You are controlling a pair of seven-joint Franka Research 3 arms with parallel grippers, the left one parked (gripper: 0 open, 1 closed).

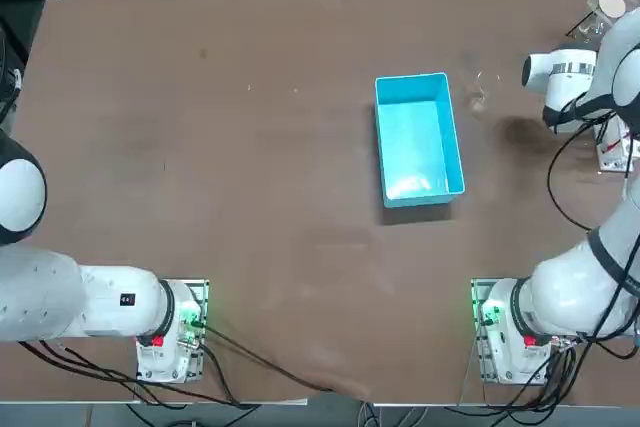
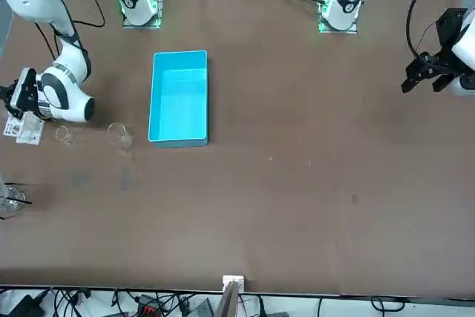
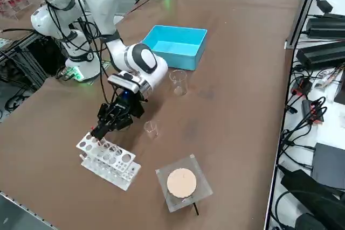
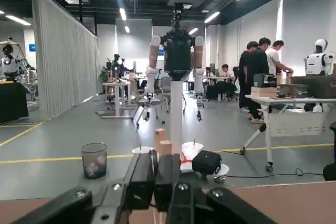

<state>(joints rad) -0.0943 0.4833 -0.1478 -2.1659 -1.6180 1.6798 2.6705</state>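
The right gripper (image 3: 100, 129), fingers pressed together on nothing visible, hung tilted just over the test-tube rack (image 3: 108, 161) by the table's (image 3: 237, 79) right edge, a small beaker (image 3: 151, 129) near it, so working there well would have meant slow, upright moves clear of that glass.

right pincer (image 2: 10, 100) low at the left edge of the worktop (image 2: 297, 198), just over the white tube rack (image 2: 24, 131) | small beaker (image 2: 63, 135) beside rack | larger beaker (image 2: 119, 136) between it and blue bin (image 2: 179, 96)
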